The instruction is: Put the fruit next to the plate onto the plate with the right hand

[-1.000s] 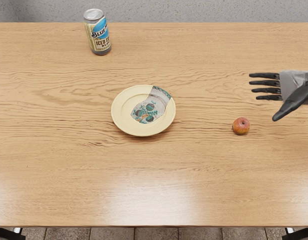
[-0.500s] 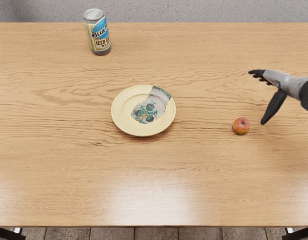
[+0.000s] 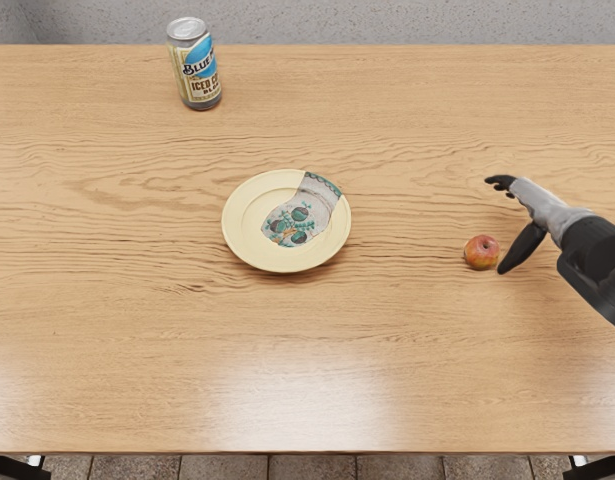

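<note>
A: Head view. Fruit?
B: Apple (image 3: 481, 251) on the table (image 3: 137, 330), well right of the plate (image 3: 245, 215), not on it.
A: Right hand (image 3: 534, 207)?
B: Just right of the apple, fingers spread, holding nothing. Contact: can't tell.
A: Anything else around?
B: Can (image 3: 194, 62) upright, far left, well off the apple-to-plate line.

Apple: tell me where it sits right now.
Head view: the apple lies on the table, well right of the plate, with the open right hand just to its right.
</note>
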